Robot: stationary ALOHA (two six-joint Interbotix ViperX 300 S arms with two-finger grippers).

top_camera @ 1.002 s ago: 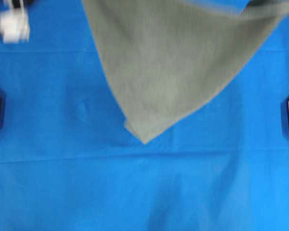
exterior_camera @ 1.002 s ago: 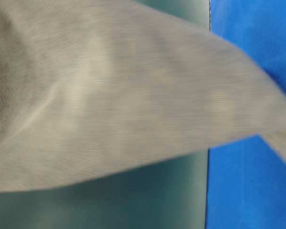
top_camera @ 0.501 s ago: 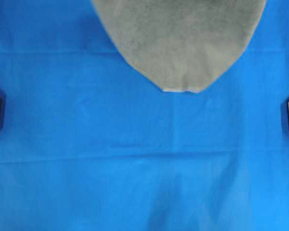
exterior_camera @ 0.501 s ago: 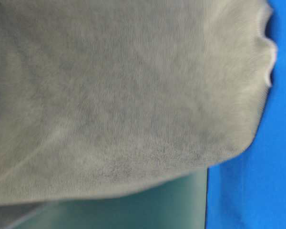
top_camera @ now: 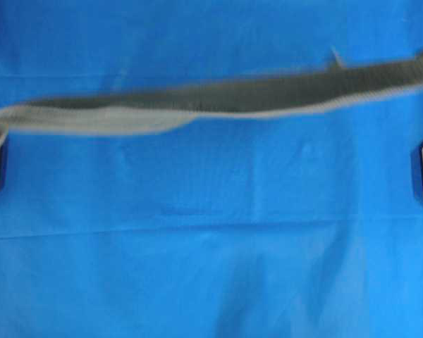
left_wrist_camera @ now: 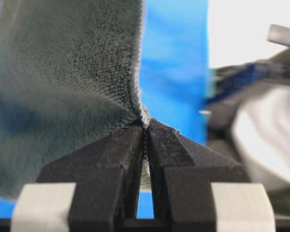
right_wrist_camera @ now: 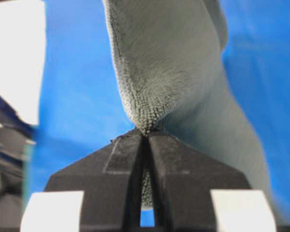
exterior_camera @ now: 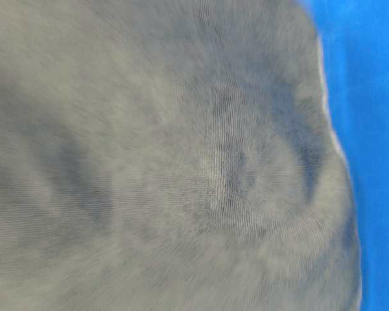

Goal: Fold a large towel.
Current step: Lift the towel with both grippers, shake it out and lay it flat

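Both grippers, left gripper [left_wrist_camera: 144, 126] and right gripper [right_wrist_camera: 146, 133], are pinching the grey-green towel [top_camera: 218, 98] with jaws clamped on its edge, holding it stretched as a band above the blue table cover [top_camera: 211, 246]; spreading step likely underway, next calling for laying it flat.

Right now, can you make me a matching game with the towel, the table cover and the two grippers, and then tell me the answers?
Things:
1. towel
2. table cover
3. left gripper
4. right gripper

Descriptions:
A. bright blue, spread flat
B. pinches the towel's hem edge, in the left wrist view
C. grey-green, stretched in a long band in the overhead view
D. pinches a bunched tip of towel, in the right wrist view

Pairs: 1-C, 2-A, 3-B, 4-D
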